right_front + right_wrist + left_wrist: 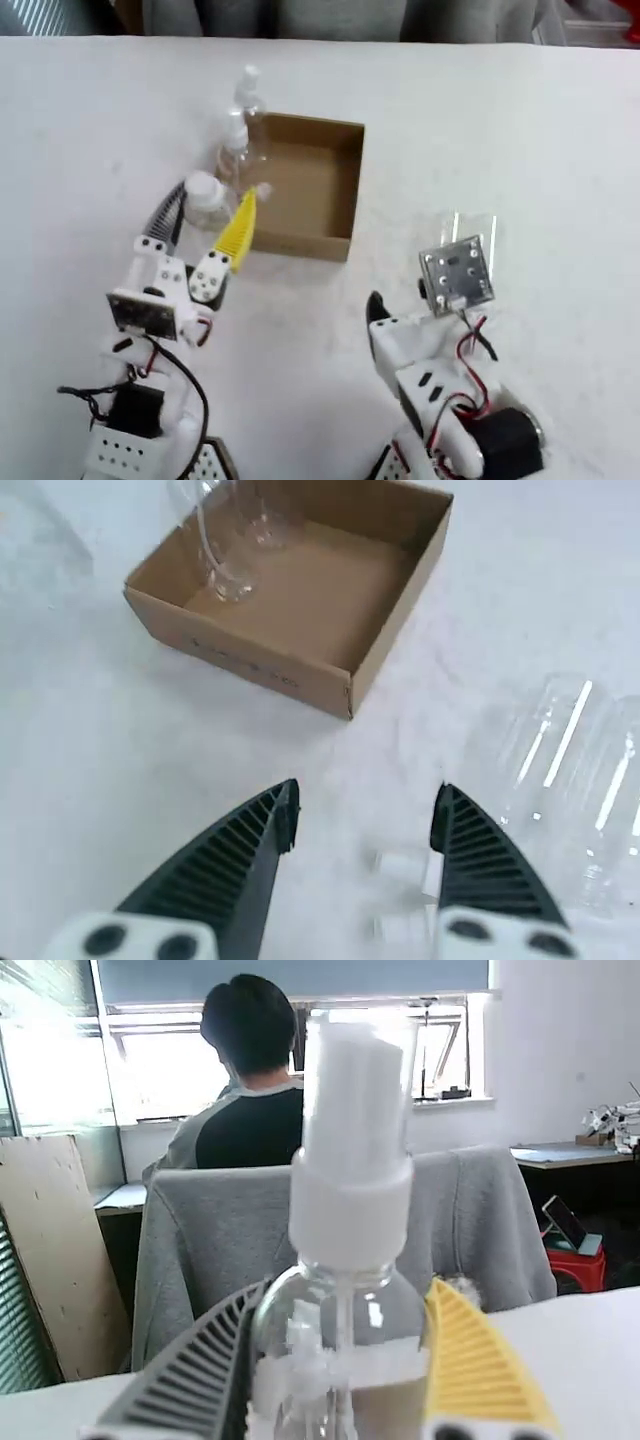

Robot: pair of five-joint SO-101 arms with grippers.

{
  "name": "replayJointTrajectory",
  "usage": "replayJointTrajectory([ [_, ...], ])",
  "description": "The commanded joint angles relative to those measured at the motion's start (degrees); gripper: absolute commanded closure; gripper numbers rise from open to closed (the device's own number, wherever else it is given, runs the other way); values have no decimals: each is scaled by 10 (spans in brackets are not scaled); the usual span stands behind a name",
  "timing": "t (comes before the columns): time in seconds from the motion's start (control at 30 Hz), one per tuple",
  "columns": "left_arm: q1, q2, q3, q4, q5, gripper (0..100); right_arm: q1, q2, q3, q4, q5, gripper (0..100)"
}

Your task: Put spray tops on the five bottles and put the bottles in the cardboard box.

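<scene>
L gripper [215, 195] is clamping a capped bottle [203, 187] at 9 o'clock of cardboard box [295, 242]; 2 bottles [238, 135] are standing inside at 10 o'clock. R gripper [365, 805] is hanging open nr uncapped bottles [560, 770], prob. still needing tops.

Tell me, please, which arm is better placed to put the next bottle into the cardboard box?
Left. The left fingers grip a bottle already wearing its spray top, right beside the cardboard box. The right fingers are open and empty over the table, farther from the box.
</scene>
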Motion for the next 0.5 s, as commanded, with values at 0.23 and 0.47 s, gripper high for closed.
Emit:
replayJointTrajectory([
  [0.23,-15,182,-174,-21,-2,972,53,-72,104,-99,63,805],
  [0.47,-15,364,-229,-111,2,972,92,-75,149,-122,212,807],
])
